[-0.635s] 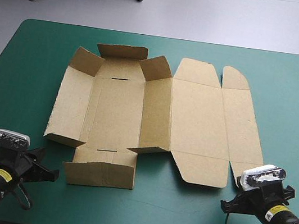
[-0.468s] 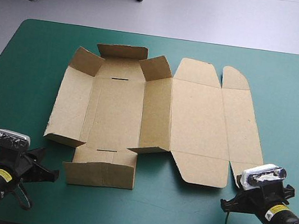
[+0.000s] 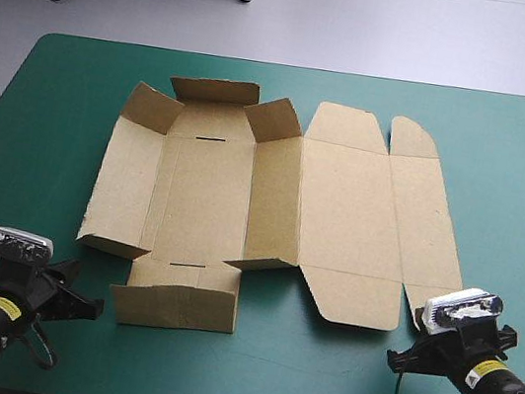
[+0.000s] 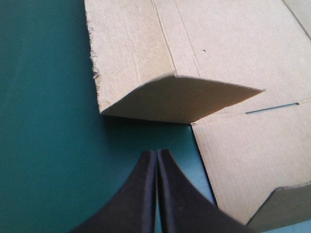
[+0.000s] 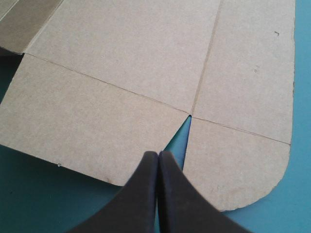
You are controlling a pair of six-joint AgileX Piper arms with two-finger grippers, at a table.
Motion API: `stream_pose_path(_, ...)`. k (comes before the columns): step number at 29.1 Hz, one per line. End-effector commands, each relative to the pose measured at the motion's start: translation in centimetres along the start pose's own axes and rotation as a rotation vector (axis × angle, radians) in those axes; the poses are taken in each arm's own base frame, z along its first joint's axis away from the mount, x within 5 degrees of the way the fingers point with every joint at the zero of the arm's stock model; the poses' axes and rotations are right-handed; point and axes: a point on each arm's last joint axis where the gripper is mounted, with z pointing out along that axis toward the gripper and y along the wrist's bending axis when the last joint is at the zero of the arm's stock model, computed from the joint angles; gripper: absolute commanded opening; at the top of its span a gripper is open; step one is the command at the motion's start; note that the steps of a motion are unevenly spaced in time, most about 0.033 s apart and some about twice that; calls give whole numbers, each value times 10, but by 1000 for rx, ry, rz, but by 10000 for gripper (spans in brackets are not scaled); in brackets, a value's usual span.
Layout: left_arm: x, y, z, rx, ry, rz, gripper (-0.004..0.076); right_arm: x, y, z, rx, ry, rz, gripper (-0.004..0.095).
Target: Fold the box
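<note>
Teal-green cover (image 3: 54, 124) is spread over the whole table, and the box (image 3: 204, 188) is laid open near its middle, ahead of both grippers and touched by neither. The tray half of the sheet, its long axis running away from the grippers toward the far edge, is found ahead of the left gripper (image 4: 156, 155). Its side wall (image 4: 180, 99) is partly raised just beyond the fingertips, and the near end flap (image 3: 175, 305) is lifted a little beside that gripper, toward the other arm. The flat lid panel (image 5: 121, 58) is spread ahead of the right gripper (image 5: 158, 155), whose tips are held just short of the cut between the lid's near flap (image 5: 82, 121) and the rounded tab (image 5: 233, 165). Both pairs of black fingers are pressed together into one point, with nothing held. The left arm is judged the nearer to the walls that must be stood up and tucked, so the first fold is likely best approached from that side. Free cover is left all round the sheet.
</note>
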Motion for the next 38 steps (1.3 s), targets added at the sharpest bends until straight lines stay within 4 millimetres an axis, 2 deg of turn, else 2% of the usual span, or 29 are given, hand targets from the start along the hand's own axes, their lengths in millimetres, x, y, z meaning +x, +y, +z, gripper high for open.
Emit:
stream_pose_path(1, -13, -1, -3, 8, -82, -7, -6, -15, -1, -5, 7, -95, 10, -25)
stream_pose_path(6, -12, -2, -5, 18, -49, -31, -5, -14, -1, -5, 6, -85, 10, -25)
stream_pose_path(10, -24, -7, -19, 49, -19, -77, 24, -13, -1, -4, 6, -76, 10, -25)
stream_pose_path(14, -46, -9, -34, 56, -32, -72, 170, -13, -1, -4, 5, -75, 12, -25)
stream_pose_path(16, -57, -11, -39, 68, -33, -76, 281, -12, -1, -4, 4, -69, 22, -25)
stream_pose_path(18, -68, -13, -43, 82, -25, -82, 389, -12, -1, -4, 4, -62, 31, -25)
stream_pose_path(21, -81, -15, -42, 95, 18, -94, 498, -11, -1, -4, 3, -58, 48, -25)
stream_pose_path(28, -116, -16, -21, 101, 129, -103, 514, -11, 1, -4, -13, -49, 79, -25)
stream_pose_path(34, -158, -16, -1, 106, 154, -110, 514, -8, 1, -4, -15, -21, 78, -25)
stream_pose_path(38, -167, -5, 18, 119, 254, -160, 514, -8, 1, -4, -16, -21, 80, -25)
